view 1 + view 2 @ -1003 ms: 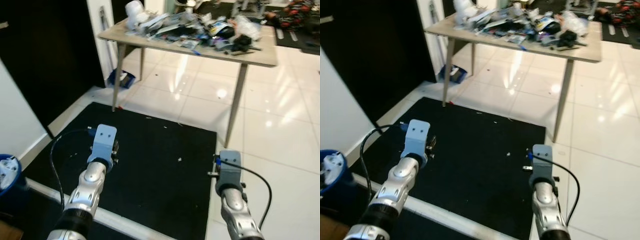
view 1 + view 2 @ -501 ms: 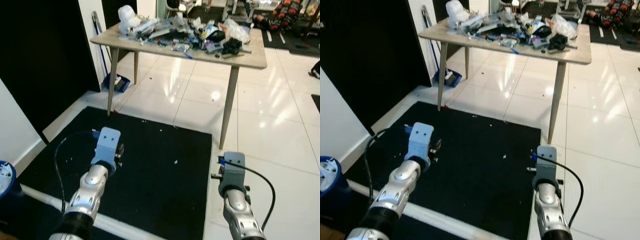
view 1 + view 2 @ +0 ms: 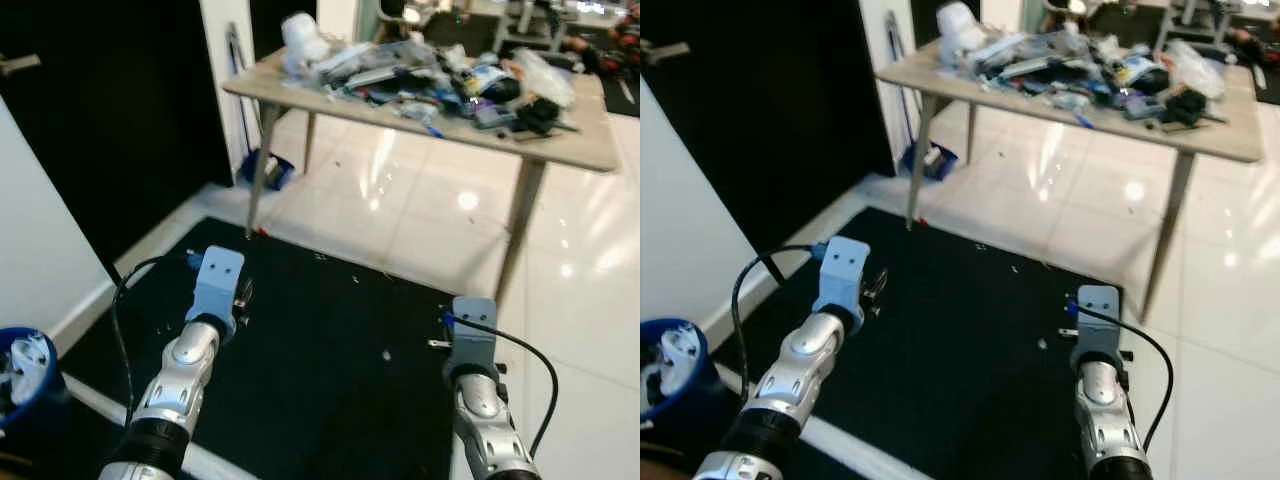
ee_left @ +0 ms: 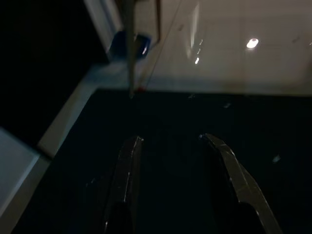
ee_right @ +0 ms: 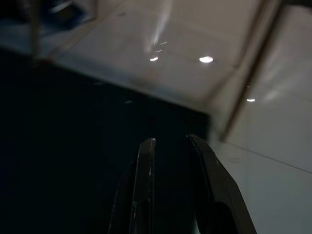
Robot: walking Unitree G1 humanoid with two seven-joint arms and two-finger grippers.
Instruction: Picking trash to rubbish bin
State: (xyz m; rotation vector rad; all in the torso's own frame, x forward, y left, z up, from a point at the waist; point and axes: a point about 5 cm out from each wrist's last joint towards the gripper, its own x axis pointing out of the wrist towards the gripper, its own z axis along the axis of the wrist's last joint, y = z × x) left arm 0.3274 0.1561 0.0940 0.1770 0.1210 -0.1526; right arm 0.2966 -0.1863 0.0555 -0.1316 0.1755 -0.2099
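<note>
Black floor mat (image 3: 330,350) beneath both raised arms, left gripper (image 4: 170,146) fingers parted and empty, right gripper (image 5: 168,146) slightly parted and empty, trash-strewn wooden table (image 3: 560,140) ahead, blue rubbish bin (image 3: 25,375) at left.

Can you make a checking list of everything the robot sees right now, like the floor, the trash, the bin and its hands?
Surface: black floor mat on glossy white floor tiles, small pale specks on the mat.
Job's things: heap of mixed trash on the light wooden table; blue rubbish bin at the robot's left, white trash inside.
Clutter: blue dustpan on the floor by the table leg.
Grippers: left gripper open, empty, above the mat; right gripper open, empty, above the mat's edge.
Cables: black cable looping by the left wrist; black cable by the right wrist.
Surroundings: dark doorway, white wall.
</note>
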